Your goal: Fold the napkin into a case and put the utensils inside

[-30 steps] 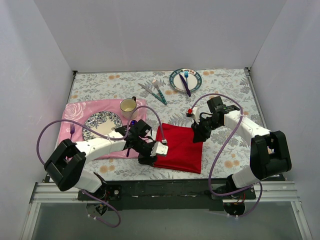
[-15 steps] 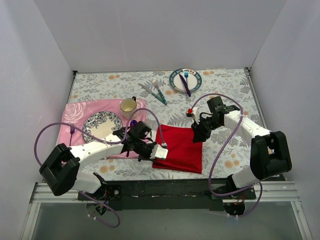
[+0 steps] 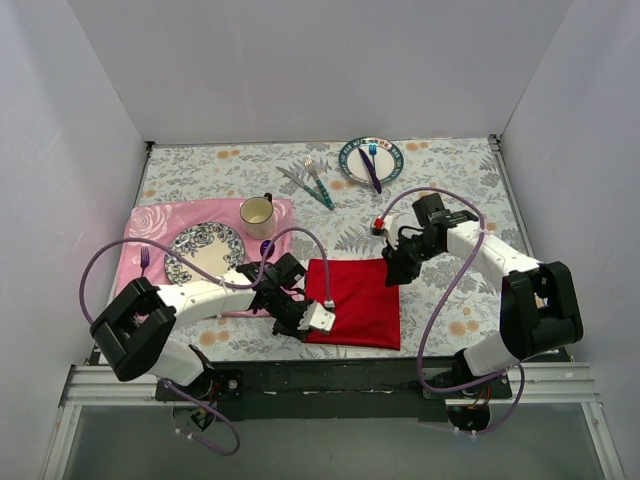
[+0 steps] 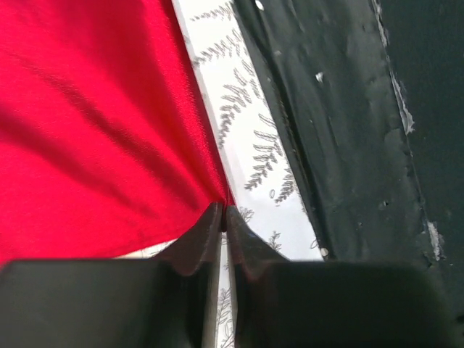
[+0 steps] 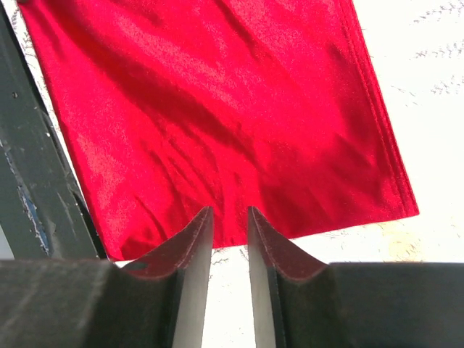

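Note:
The red napkin lies flat on the floral table in front of the arms. My left gripper is shut on its near-left corner; in the left wrist view the cloth gathers into creases that run to the pinched tips. My right gripper is at the napkin's far-right corner. In the right wrist view its jaws stand a narrow gap apart, straddling the edge of the cloth. The utensils, a fork and knife with teal handles, lie at the back centre of the table.
A pink placemat on the left carries a patterned plate, a cup and a purple fork. A plate at the back holds a blue fork and a purple knife. The table's black near edge runs just past the napkin.
My left gripper has closed on the napkin's near-left corner and pulled it slightly toward the near edge. My right gripper's jaws have narrowed a little at the far-right corner.

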`<state>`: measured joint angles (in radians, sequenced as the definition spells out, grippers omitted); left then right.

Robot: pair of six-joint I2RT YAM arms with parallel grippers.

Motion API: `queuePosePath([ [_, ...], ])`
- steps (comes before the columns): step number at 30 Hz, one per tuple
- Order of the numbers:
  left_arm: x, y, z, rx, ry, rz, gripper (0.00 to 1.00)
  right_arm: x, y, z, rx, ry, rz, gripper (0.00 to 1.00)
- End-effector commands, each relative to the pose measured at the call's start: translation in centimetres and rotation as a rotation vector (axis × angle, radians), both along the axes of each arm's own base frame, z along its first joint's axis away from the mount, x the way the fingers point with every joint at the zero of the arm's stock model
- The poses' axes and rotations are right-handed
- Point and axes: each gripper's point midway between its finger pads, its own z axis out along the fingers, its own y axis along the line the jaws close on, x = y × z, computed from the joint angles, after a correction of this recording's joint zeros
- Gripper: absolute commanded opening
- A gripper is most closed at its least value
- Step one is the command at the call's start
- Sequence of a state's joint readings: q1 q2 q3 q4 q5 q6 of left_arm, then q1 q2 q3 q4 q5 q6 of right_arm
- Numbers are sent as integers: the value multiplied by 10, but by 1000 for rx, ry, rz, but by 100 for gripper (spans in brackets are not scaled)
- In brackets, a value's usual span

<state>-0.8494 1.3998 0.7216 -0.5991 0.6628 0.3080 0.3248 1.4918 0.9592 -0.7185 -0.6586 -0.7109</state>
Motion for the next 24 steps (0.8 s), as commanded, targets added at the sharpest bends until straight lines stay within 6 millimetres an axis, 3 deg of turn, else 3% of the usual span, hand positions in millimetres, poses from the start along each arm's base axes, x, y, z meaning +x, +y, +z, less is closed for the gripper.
queuePosePath([
  [1, -6, 2, -15, 29, 25, -39, 14, -7, 8, -2, 10, 25, 38, 32],
  [3, -6, 4, -16, 47, 30, -43, 27, -4, 8, -5, 1, 41, 22, 31],
  [6, -4, -6, 9, -7, 79, 4, 38, 8, 12, 4, 23, 44, -13, 37],
  [9, 19, -16, 57, -128, 153, 132, 48, 30, 7, 27, 78, 50, -107, 48],
  [11, 51, -18, 85, -191, 162, 248, 56, 46, -7, 35, 103, 87, -217, 52],
  [14, 85, -21, 106, -246, 206, 419, 64, 63, -21, 35, 133, 166, -317, 56],
  [16, 106, -19, 111, -257, 248, 565, 68, 70, -28, 25, 133, 220, -361, 56],
  [17, 121, -23, 116, -299, 223, 603, 80, 71, -28, 21, 133, 247, -381, 56],
  [20, 146, -21, 106, -289, 282, 785, 91, 80, -30, 6, 122, 263, -408, 56],
  [22, 160, -19, 98, -259, 370, 896, 91, 88, -33, -4, 102, 277, -424, 55],
  [23, 167, -17, 91, -235, 382, 952, 87, 89, -35, -7, 100, 284, -430, 53],
  [24, 171, -16, 87, -217, 398, 988, 77, 91, -36, -12, 101, 299, -433, 51],
])
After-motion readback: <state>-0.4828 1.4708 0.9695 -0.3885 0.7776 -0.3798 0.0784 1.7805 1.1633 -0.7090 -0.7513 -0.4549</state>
